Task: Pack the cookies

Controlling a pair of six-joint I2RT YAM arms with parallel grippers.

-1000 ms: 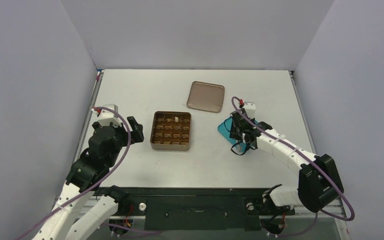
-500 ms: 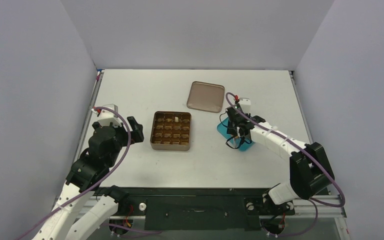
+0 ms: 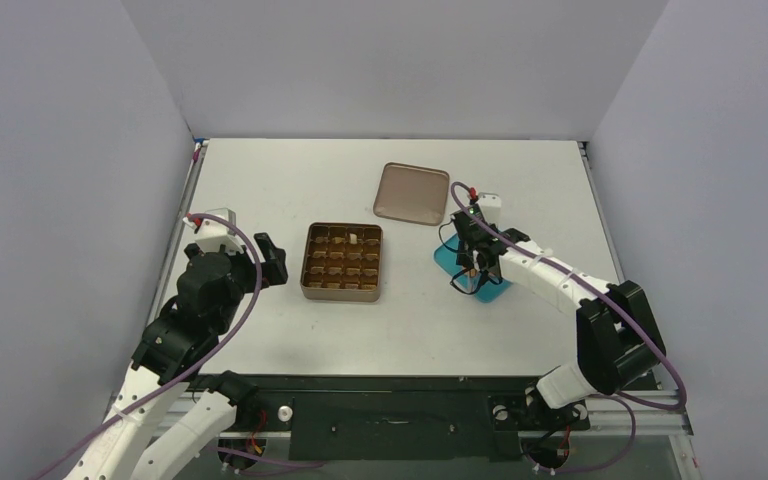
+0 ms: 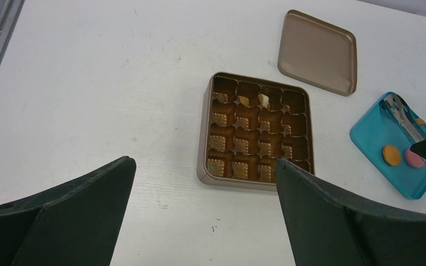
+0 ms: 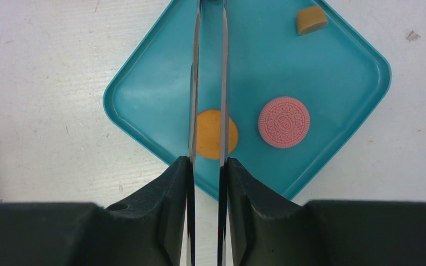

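Teal plate [image 5: 338, 66] lies right under the right pincer [image 5: 207, 166], w/ three cookies on it. The orange cookie [image 5: 208, 134] is just ahead of the fingers, directly beneath the blades. The pink cookie [image 5: 284, 122] is a bit to the right of that, and a tan bit [image 5: 311, 20] sits farther out & right, near the plate's far corner. This pincer is clamped on a pair of metal tongs [image 5: 194, 83]. Both blades are pressed in, so the gap betw. them is narrower than the orange cookie, and nothing is gripped yet.

Step in hand is prob. picking the orange one. To do it well:
- ease the squeeze so the blades spread past the cookie's width
- draw back so the tips, not mid-blade, straddle it
- drop to plate level and close gently, since a hard pinch could flip it.

Left pincer [image 4: 202, 166] hangs wide apart, holding nothing. The gridded tin [image 4: 255, 133] is out ahead of it, w/ the lid [image 4: 318, 51] beyond & to the right. A cream bit [image 4: 264, 100] sits in a far-row cell.

Hard to tell:
- tong tips are cut off at the top of the wrist view
- blade height above the plate is unclear
- the arm hides most of the plate from the top cam
- the tin's near corner is behind a left finger.
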